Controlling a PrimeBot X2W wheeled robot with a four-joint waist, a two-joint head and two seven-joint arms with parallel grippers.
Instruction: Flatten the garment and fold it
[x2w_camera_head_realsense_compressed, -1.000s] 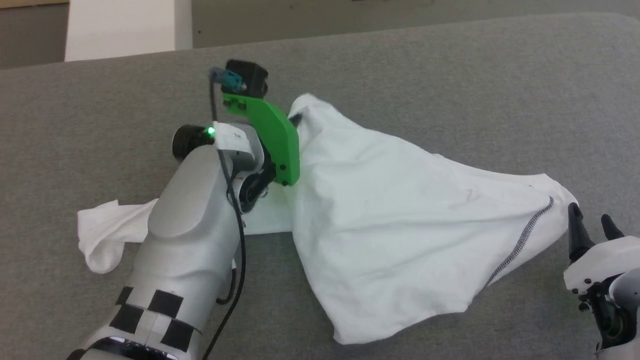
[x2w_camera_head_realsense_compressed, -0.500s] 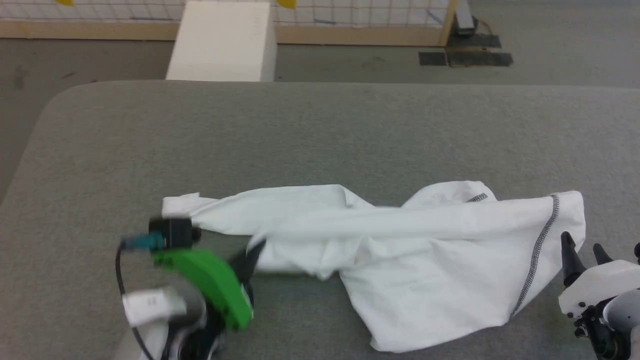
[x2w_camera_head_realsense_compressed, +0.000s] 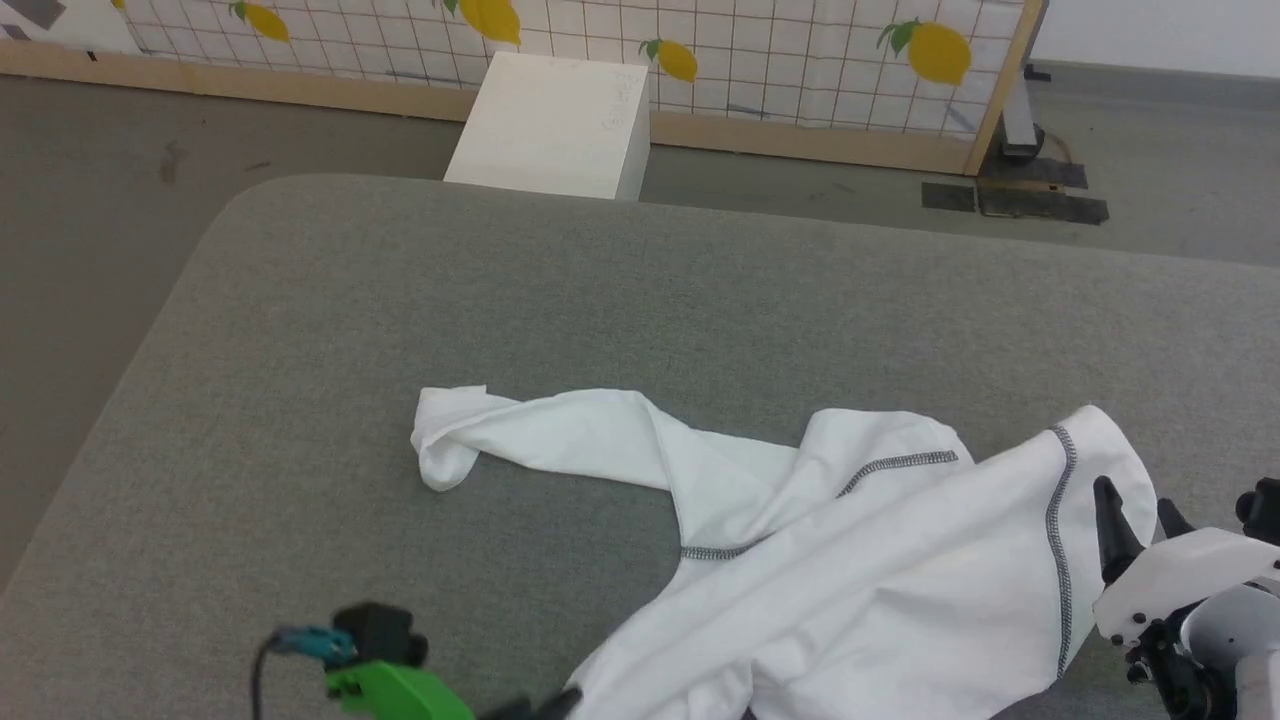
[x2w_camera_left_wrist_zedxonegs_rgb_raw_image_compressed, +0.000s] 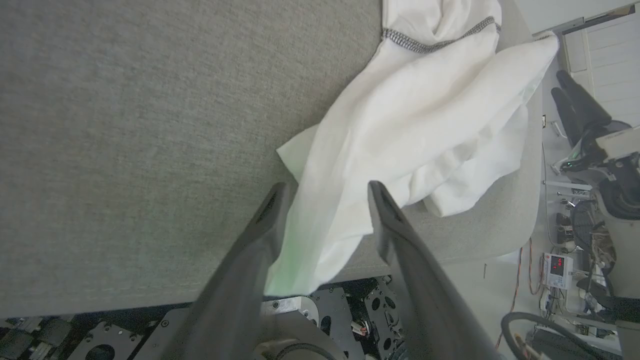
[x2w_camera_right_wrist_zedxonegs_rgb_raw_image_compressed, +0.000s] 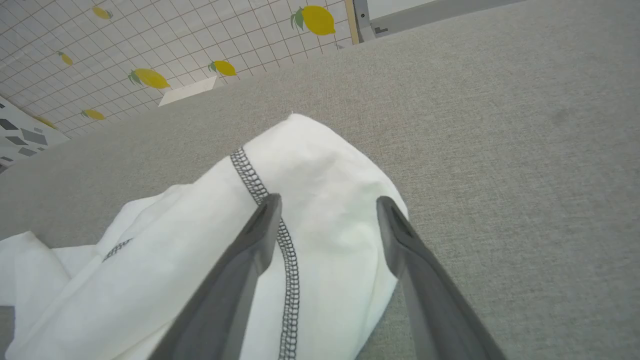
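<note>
1. Left wrist view: the left tool (x2w_camera_left_wrist_zedxonegs_rgb_raw_image_compressed: 327, 186) stood spread at the near edge, with loose cloth of the white, thin, grey-stitched long-sleeved garment (x2w_camera_left_wrist_zedxonegs_rgb_raw_image_compressed: 425, 115) between its fingers, ungripped.
2. The garment lay crumpled by the grey felt tabletop's (x2w_camera_head_realsense_compressed: 500, 280) near edge, one sleeve trailing left.
3. The right tool (x2w_camera_right_wrist_zedxonegs_rgb_raw_image_compressed: 328, 199), also spread and empty, hovered low over the stitched shoulder.
4. Flattening well probably meant pinching opposite edges and drawing them apart evenly.

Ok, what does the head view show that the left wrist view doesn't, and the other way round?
Head view adds the sleeve end, a white box and the lemon panel. Left wrist view adds the left hand, open, with the shirt lying between its fingers, and the table's near edge. Both share the shirt, the grey table and the right hand.
</note>
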